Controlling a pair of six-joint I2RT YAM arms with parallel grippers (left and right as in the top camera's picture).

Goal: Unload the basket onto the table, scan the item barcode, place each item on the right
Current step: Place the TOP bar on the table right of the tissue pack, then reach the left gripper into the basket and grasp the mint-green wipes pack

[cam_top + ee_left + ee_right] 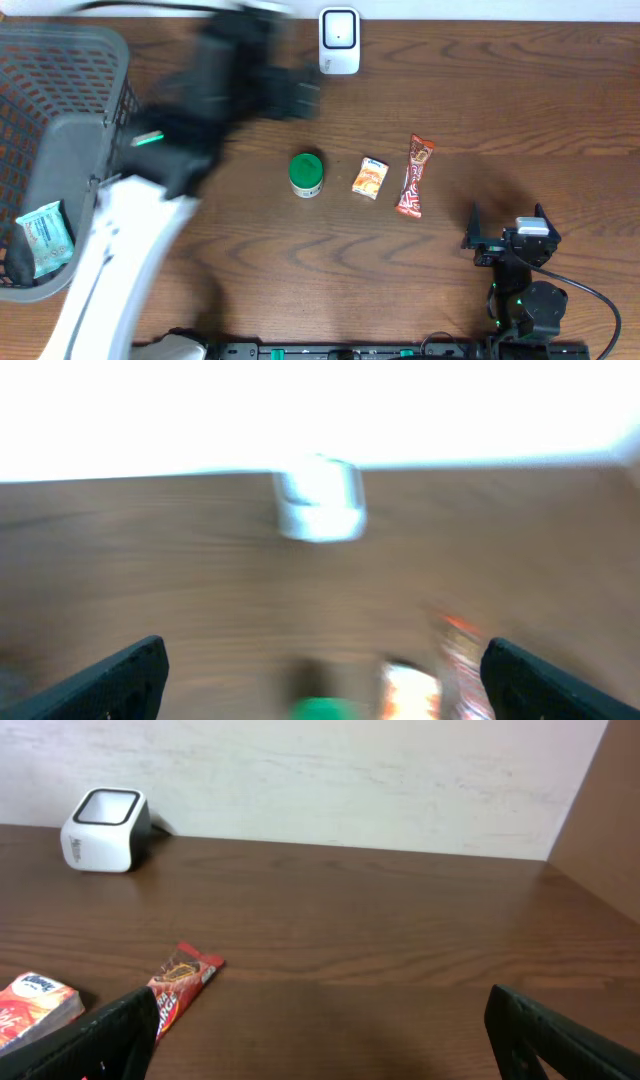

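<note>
The white barcode scanner [339, 41] stands at the table's far edge; it also shows blurred in the left wrist view [320, 508] and sharp in the right wrist view [105, 816]. On the table lie a green-lidded jar [306, 173], a small orange packet [369, 178] and a red snack bar [414, 176]. My left gripper [298, 94] is motion-blurred, left of the scanner and above the jar; in its own view it [325, 685] is open and holds nothing. My right gripper [510, 240] rests at the near right, open and holding nothing [320, 1040], with the red bar [178, 982] ahead to its left.
A grey mesh basket [70, 130] stands at the left edge with a teal tissue packet [45, 237] inside. The left arm's white link [120, 270] slants across the near left of the table. A pale wall runs behind the scanner.
</note>
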